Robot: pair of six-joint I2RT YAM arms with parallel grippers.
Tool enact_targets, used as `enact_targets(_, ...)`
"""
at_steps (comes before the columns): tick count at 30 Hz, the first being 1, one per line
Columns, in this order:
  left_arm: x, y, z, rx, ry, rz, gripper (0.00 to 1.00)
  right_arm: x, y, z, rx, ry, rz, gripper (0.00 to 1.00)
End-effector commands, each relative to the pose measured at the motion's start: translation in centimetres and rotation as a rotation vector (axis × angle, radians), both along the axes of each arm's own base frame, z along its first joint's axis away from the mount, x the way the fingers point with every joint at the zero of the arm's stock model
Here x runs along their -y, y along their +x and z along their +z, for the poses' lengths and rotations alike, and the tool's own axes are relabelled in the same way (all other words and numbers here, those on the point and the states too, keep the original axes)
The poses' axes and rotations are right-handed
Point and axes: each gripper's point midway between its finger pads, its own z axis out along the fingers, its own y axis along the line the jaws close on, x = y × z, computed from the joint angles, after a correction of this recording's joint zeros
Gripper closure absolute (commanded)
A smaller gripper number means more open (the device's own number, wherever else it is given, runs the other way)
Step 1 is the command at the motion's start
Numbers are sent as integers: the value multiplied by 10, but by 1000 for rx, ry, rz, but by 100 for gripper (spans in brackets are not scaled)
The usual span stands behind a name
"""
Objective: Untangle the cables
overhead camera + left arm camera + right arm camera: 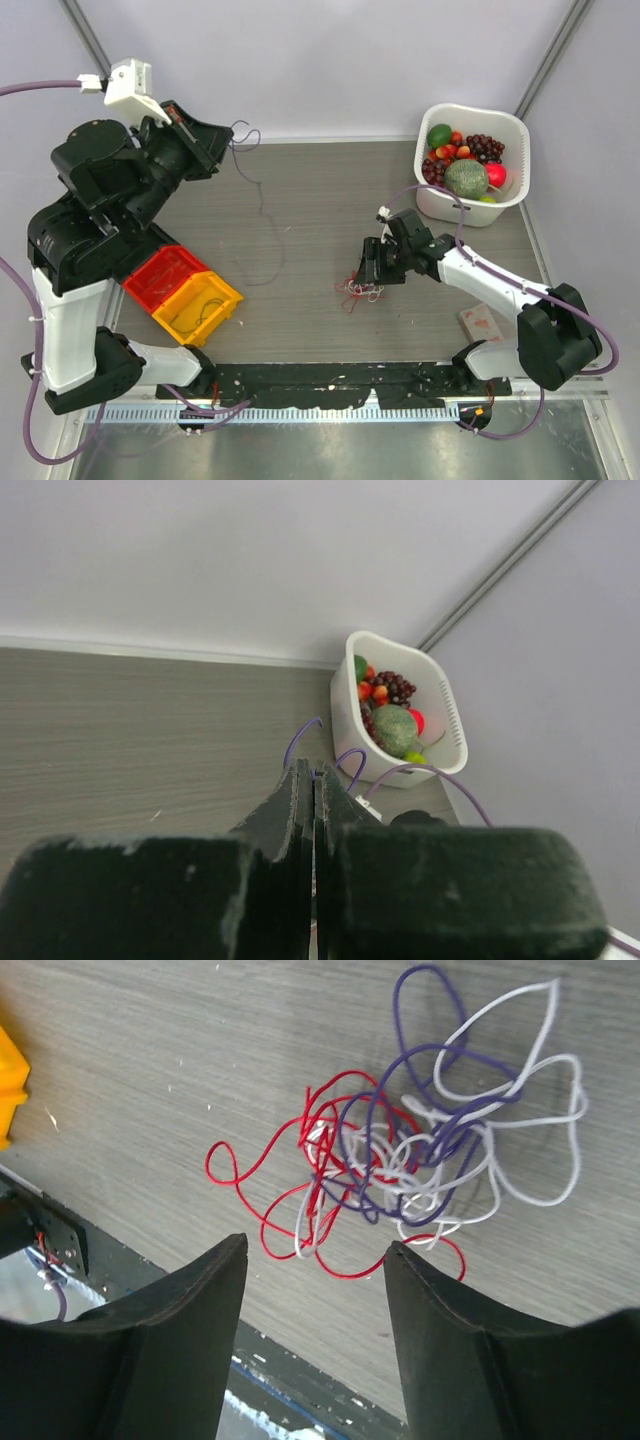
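Your right end effector (315, 1255) is hovering just above the cables (400, 1175). Its jaws are spread wide with nothing between them. The red, white and purple loops sit knotted in one small clump toward the front of the counter (150, 1060).

Your left end effector (308, 780) is clamped tight, raised at the back left. It looks like it's pinching a single dark cable (262, 215) that trails down onto the counter, apart from the clump.

So I'd say you're at the pick-the-next-strand stage. Next move: drop onto one outer loop. The red one sticking out looks easiest. Close on just that and ease it away gently.
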Motion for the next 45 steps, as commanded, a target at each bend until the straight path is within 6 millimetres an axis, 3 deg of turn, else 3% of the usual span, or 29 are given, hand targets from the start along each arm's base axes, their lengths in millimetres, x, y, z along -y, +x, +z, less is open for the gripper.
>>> enact_targets(1, 1, 10, -23, -51, 56, 33, 100, 0, 10, 7, 49, 25, -13, 36)
enact_targets(4, 4, 17, -41, -88, 93, 46, 100, -13, 3, 6, 11, 89, 44, 37)
enact_targets(7, 10, 27, -62, -131, 138, 55, 100, -32, 0, 18, 7, 184, 100, 40)
enact_targets(12, 12, 45, -92, -214, 168, 68, 100, -43, 3, 30, 38, 200, 135, 50)
enact_targets(14, 12, 49, -95, -224, 154, 72, 100, -42, 5, 27, 35, 192, 127, 52)
enact_targets(18, 6, 66, -116, -288, 131, 105, 100, -28, 9, -2, -4, 93, 54, 54)
enact_targets(24, 18, 86, -214, -554, 181, 94, 100, 13, 7, -40, -84, -53, -52, 56)
enact_targets(29, 40, 87, -299, -769, 240, 28, 100, 37, 9, -42, -86, -89, -111, 56)
enact_targets(34, 58, 74, -374, -962, 260, -56, 100, 50, 4, -43, -101, -92, -137, 56)
enact_targets(39, 66, 62, -419, -1063, 273, -104, 100, 52, 2, -41, -95, -87, -139, 56)
enact_targets(45, 69, 62, -448, -1100, 302, -114, 95, 51, 2, -40, -92, -81, -133, 56)
